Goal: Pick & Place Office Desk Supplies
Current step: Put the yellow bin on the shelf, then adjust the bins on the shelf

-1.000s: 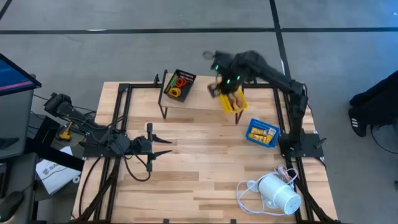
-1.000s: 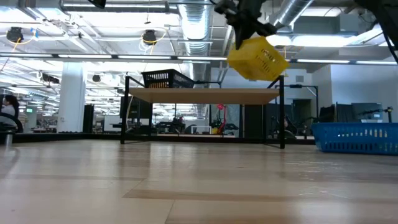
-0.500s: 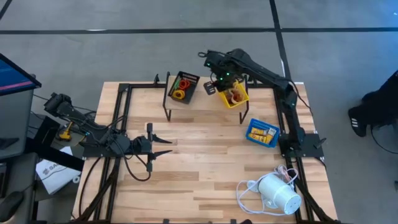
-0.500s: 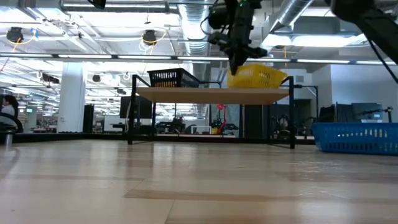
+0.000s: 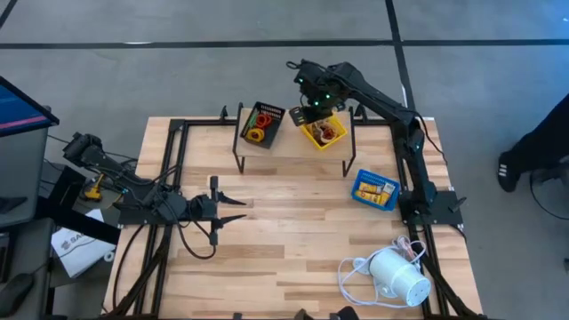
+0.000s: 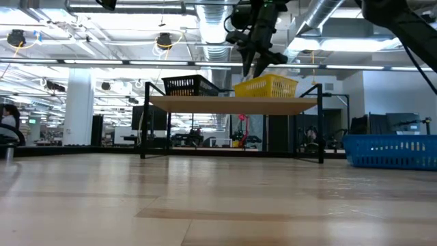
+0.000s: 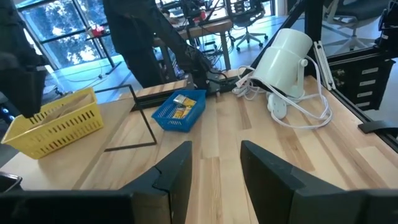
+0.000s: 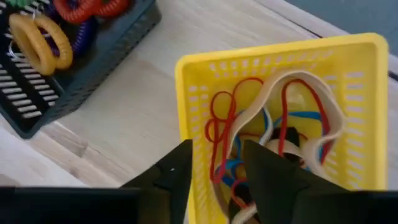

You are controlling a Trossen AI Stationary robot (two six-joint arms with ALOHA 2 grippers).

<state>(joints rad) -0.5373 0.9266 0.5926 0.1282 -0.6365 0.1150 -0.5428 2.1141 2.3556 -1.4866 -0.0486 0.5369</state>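
Bright, even overhead light; ceiling strip lamps (image 6: 102,63) glare; soft shadows; wrist views slightly blurred

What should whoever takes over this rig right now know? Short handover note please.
Right pincer: open over the yellow tray, which sits on the raised shelf beside the black mesh tray.
Left pincer: open, parked well above the table, empty.
Blue tray: on the table, near the white device.
Done: yellow and black trays shelved.
Left: probably the blue tray.
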